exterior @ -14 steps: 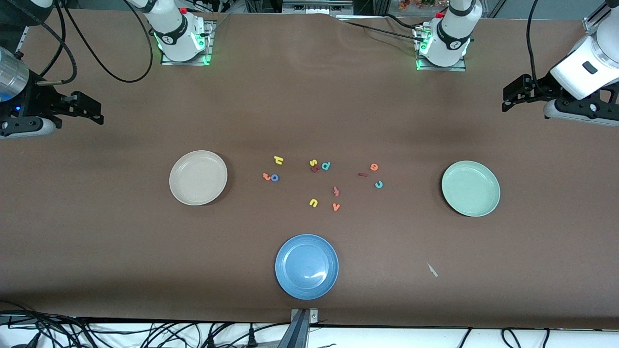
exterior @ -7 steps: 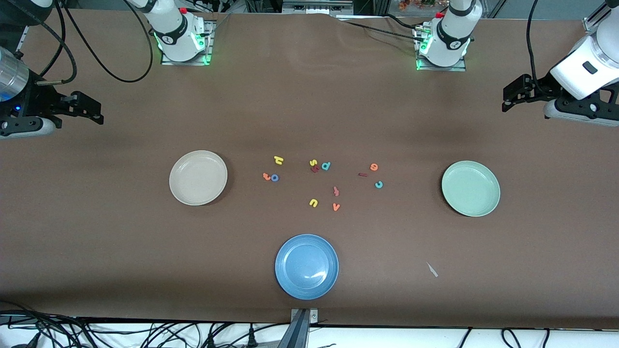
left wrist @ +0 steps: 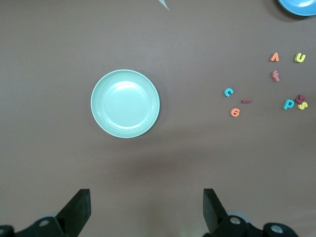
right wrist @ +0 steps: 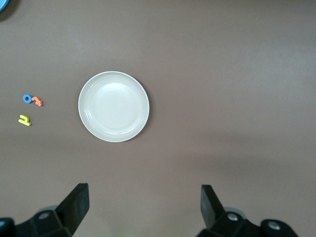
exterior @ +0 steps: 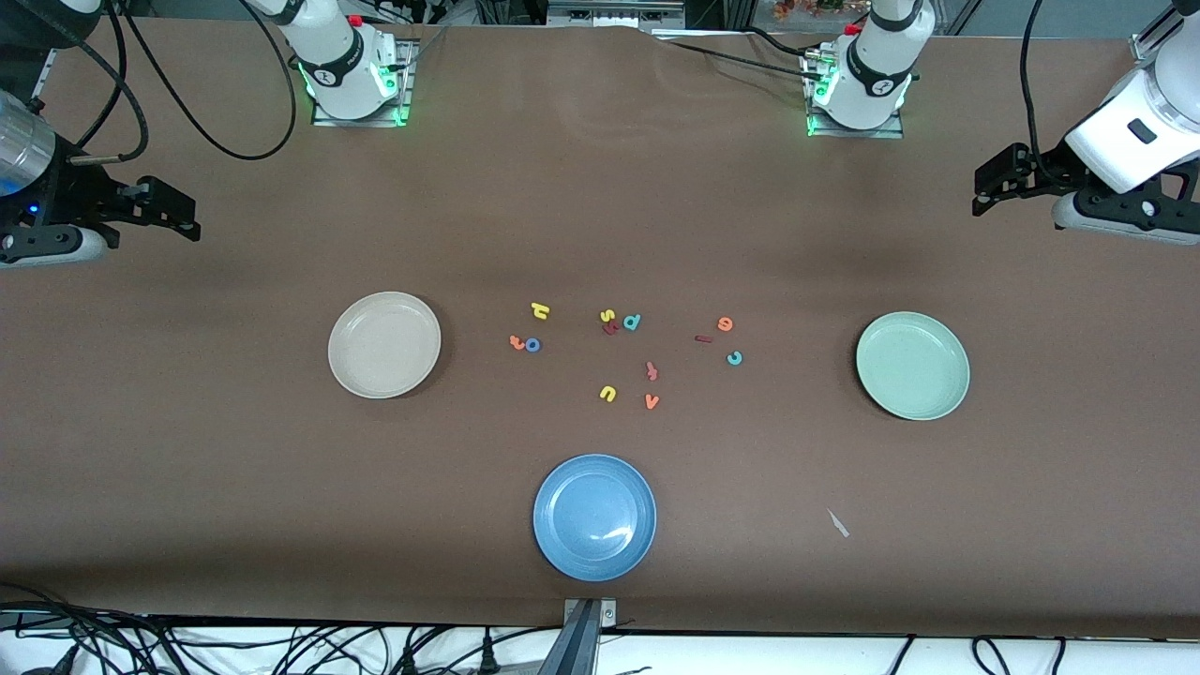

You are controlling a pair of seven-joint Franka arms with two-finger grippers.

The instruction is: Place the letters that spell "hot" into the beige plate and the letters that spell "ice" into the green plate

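A big brown table (exterior: 600, 206) fills almost the whole picture. Its top is smooth and dull, with soft dark shadows near the edges. A small pale scrap (exterior: 838, 523) lies on it toward the left arm's end. Along the table's near edge, black cables (exterior: 281, 647) lie tangled on a white floor. A small metal bracket (exterior: 589, 614) sits at the middle of that edge.

I see broad bare table (exterior: 600, 187) around all three plates, so I can drop straight onto the beige plate (exterior: 384, 344) or green plate (exterior: 912, 365). The only crowding is mid-table: the yellow s (exterior: 607, 316), a dark red letter (exterior: 611, 327) and teal d (exterior: 632, 322) touch, and orange r (exterior: 517, 342) abuts blue o (exterior: 533, 345).
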